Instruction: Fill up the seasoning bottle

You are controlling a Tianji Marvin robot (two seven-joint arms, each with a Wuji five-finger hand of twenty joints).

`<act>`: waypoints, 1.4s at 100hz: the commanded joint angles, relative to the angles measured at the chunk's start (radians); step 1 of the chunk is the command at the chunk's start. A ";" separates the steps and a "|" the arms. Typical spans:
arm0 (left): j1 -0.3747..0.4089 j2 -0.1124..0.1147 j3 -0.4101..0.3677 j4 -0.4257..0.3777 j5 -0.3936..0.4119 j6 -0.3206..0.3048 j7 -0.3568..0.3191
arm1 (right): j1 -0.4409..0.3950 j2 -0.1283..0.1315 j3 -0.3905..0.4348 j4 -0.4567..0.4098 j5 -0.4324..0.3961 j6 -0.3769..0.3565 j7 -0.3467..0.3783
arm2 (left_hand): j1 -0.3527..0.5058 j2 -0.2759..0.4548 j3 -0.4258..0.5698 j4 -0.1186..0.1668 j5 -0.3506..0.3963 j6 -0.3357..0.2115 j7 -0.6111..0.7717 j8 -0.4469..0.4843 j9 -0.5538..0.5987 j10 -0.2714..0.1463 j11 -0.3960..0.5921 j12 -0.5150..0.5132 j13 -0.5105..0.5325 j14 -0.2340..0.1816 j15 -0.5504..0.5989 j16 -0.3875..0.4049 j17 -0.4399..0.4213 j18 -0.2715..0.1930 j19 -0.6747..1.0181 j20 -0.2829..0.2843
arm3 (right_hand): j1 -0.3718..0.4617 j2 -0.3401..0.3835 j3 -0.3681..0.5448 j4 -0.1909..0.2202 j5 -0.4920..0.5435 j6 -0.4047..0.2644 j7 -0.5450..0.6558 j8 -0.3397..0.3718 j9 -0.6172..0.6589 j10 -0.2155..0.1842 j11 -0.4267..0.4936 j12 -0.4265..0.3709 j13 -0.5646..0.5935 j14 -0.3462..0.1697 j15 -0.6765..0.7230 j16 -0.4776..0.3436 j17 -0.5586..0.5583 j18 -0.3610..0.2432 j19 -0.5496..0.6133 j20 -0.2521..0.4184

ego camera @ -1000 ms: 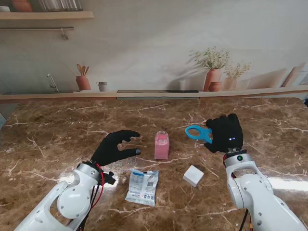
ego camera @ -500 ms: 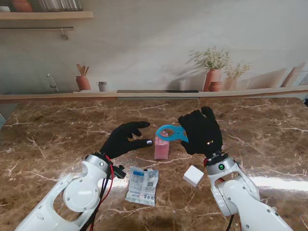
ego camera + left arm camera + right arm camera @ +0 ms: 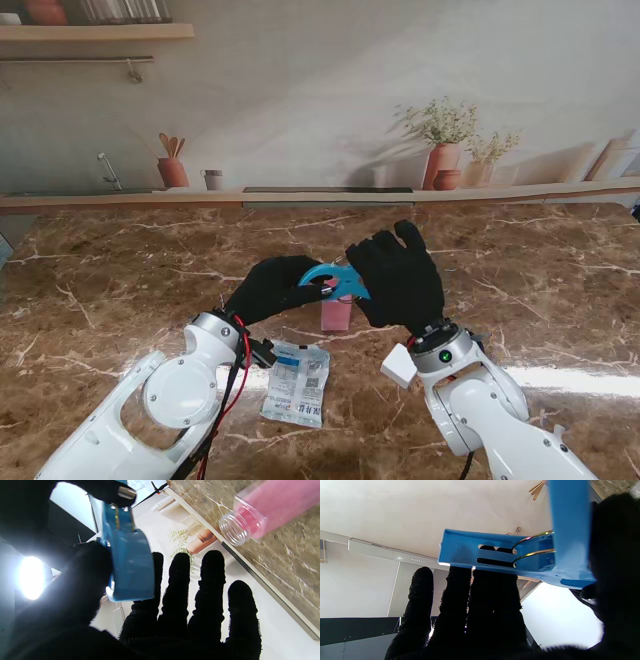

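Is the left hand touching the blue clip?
Touching. The left wrist view shows the left hand's thumb pressed against the blue clip, fingers behind it.

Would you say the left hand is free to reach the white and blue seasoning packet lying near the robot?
Probably not yet: the left hand and right hand are both on the blue clip funnel, though the seasoning packet lies unobstructed.

The right hand (image 3: 480, 620) holds a blue clip (image 3: 510, 555) with 2 slots and wire springs, its thumb at 3 o'clock.
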 commanded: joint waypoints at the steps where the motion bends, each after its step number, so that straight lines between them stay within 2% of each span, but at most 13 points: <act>1: 0.000 -0.014 0.017 0.006 -0.029 0.005 0.013 | -0.003 0.001 -0.002 -0.004 -0.002 0.000 0.007 | 0.098 -0.053 0.132 -0.059 0.053 -0.107 0.119 -0.008 0.076 -0.039 0.039 0.033 0.058 0.014 0.055 0.022 0.012 0.018 0.056 0.034 | 0.138 0.128 0.152 0.046 0.108 -0.315 0.206 0.087 0.106 -0.098 0.108 0.075 0.024 -0.019 -0.008 0.019 0.001 0.022 0.020 0.022; 8: -0.001 -0.026 0.032 0.014 -0.067 0.008 0.040 | 0.001 0.002 -0.006 -0.002 -0.005 -0.001 0.005 | 0.139 -0.040 0.285 -0.100 0.093 -0.139 0.229 -0.033 0.170 -0.047 0.033 0.148 0.101 0.022 0.100 0.030 0.029 0.015 0.088 0.039 | 0.140 0.128 0.151 0.049 0.108 -0.315 0.204 0.088 0.102 -0.097 0.098 0.066 0.023 -0.018 -0.018 0.015 0.005 0.022 0.018 0.020; 19: 0.002 -0.039 0.044 0.019 -0.144 0.007 0.058 | 0.010 0.002 -0.017 0.007 -0.004 0.001 0.007 | 0.264 0.027 0.237 -0.164 0.111 -0.189 0.362 0.041 0.236 -0.053 0.067 0.248 0.119 0.047 0.154 0.050 0.021 0.016 0.125 0.047 | 0.143 0.146 0.148 0.060 0.095 -0.298 0.192 0.073 0.090 -0.085 0.074 0.036 0.018 -0.012 -0.054 -0.005 0.000 0.022 0.004 0.011; 27: 0.004 -0.048 0.052 0.025 -0.178 0.003 0.079 | 0.013 0.001 -0.023 0.015 0.002 0.005 0.016 | 0.306 0.070 0.203 -0.163 0.097 -0.204 0.397 0.129 0.240 -0.062 0.095 0.293 0.117 0.055 0.169 0.062 0.014 0.012 0.133 0.049 | 0.114 0.168 0.121 0.074 0.004 -0.227 0.200 -0.094 0.035 -0.060 0.059 -0.031 -0.015 0.001 -0.097 -0.035 -0.027 0.026 -0.025 -0.007; 29: 0.005 -0.051 0.053 0.026 -0.186 0.003 0.086 | 0.013 0.001 -0.023 0.016 0.003 0.006 0.020 | 0.310 0.077 0.200 -0.162 0.092 -0.209 0.411 0.153 0.243 -0.066 0.103 0.304 0.119 0.056 0.173 0.063 0.014 0.013 0.136 0.050 | 0.096 0.175 0.123 0.079 -0.006 -0.199 0.168 -0.107 0.015 -0.054 0.058 -0.097 -0.025 0.004 -0.106 -0.041 -0.035 0.027 -0.035 -0.010; 32: 0.007 -0.055 0.054 0.026 -0.198 0.004 0.094 | 0.011 0.001 -0.023 0.017 0.005 0.007 0.026 | 0.315 0.084 0.191 -0.159 0.087 -0.210 0.421 0.182 0.241 -0.067 0.109 0.316 0.118 0.061 0.177 0.066 0.012 0.012 0.138 0.052 | 0.045 0.199 0.136 0.130 -0.007 -0.134 0.043 -0.095 -0.023 -0.040 0.049 -0.163 -0.054 0.012 -0.129 -0.055 -0.053 0.029 -0.056 -0.015; 34: 0.008 -0.057 0.055 0.026 -0.206 0.005 0.099 | 0.010 0.000 -0.022 0.018 0.007 0.007 0.033 | 0.317 0.087 0.187 -0.158 0.084 -0.212 0.423 0.192 0.241 -0.066 0.111 0.321 0.118 0.061 0.178 0.067 0.011 0.011 0.138 0.052 | 0.012 0.219 0.142 0.202 -0.011 -0.098 -0.032 -0.079 -0.047 -0.031 0.034 -0.183 -0.071 0.017 -0.144 -0.065 -0.068 0.030 -0.073 -0.020; 37: 0.009 -0.059 0.055 0.028 -0.219 0.004 0.103 | 0.007 0.000 -0.022 0.018 0.010 0.006 0.044 | 0.319 0.087 0.186 -0.157 0.084 -0.212 0.427 0.199 0.244 -0.065 0.114 0.325 0.122 0.061 0.181 0.068 0.012 0.012 0.140 0.053 | -0.014 0.221 0.135 0.232 -0.047 -0.057 -0.114 -0.086 -0.101 -0.010 -0.003 -0.211 -0.108 0.028 -0.177 -0.084 -0.094 0.034 -0.101 -0.029; 61: 0.021 -0.071 0.051 0.021 -0.311 0.008 0.117 | -0.025 -0.009 -0.020 0.002 0.041 0.037 0.172 | 0.316 0.077 0.191 -0.153 0.076 -0.211 0.457 0.240 0.265 -0.059 0.131 0.333 0.150 0.064 0.197 0.072 0.025 0.002 0.158 0.057 | -0.164 0.165 0.116 0.217 -0.422 0.195 -0.474 -0.236 -0.544 0.123 -0.231 -0.441 -0.408 0.076 -0.447 -0.271 -0.235 0.012 -0.293 -0.067; 80: 0.031 -0.076 0.045 0.012 -0.355 0.013 0.122 | -0.040 -0.016 -0.024 -0.001 0.044 0.101 0.235 | 0.303 0.057 0.217 -0.156 0.081 -0.203 0.465 0.245 0.283 -0.049 0.139 0.322 0.181 0.064 0.214 0.073 0.040 -0.001 0.175 0.060 | -0.220 0.138 0.134 0.201 -0.650 0.314 -0.582 -0.238 -0.747 0.196 -0.325 -0.542 -0.555 0.094 -0.566 -0.361 -0.294 -0.007 -0.371 -0.089; 95: 0.040 -0.076 0.033 0.003 -0.387 0.018 0.118 | -0.034 -0.021 -0.035 0.025 0.024 0.193 0.207 | 0.298 0.045 0.235 -0.160 0.087 -0.193 0.469 0.240 0.291 -0.040 0.149 0.317 0.191 0.070 0.224 0.074 0.042 0.002 0.183 0.062 | -0.133 0.147 0.117 0.209 -0.615 0.293 -0.550 -0.196 -0.705 0.185 -0.285 -0.564 -0.512 0.091 -0.554 -0.374 -0.260 -0.002 -0.352 -0.080; 110: 0.048 -0.073 0.025 -0.002 -0.406 0.023 0.105 | 0.003 -0.026 -0.062 0.080 0.033 0.267 0.071 | 0.296 0.037 0.246 -0.162 0.088 -0.182 0.467 0.231 0.293 -0.031 0.150 0.310 0.193 0.075 0.227 0.073 0.042 0.004 0.186 0.062 | -0.016 0.195 0.096 0.242 -0.432 0.201 -0.415 -0.174 -0.483 0.129 -0.186 -0.547 -0.340 0.073 -0.487 -0.360 -0.153 0.015 -0.257 -0.059; 140: 0.057 -0.072 0.014 -0.006 -0.437 0.027 0.095 | 0.033 -0.015 -0.051 0.114 0.019 0.211 -0.014 | 0.291 0.032 0.260 -0.165 0.090 -0.176 0.472 0.221 0.295 -0.028 0.159 0.303 0.199 0.078 0.239 0.074 0.045 0.010 0.197 0.066 | 0.105 0.215 0.208 0.282 -0.232 0.036 -0.284 -0.142 -0.215 0.020 -0.129 -0.518 -0.161 0.018 -0.461 -0.354 -0.078 0.011 -0.160 -0.073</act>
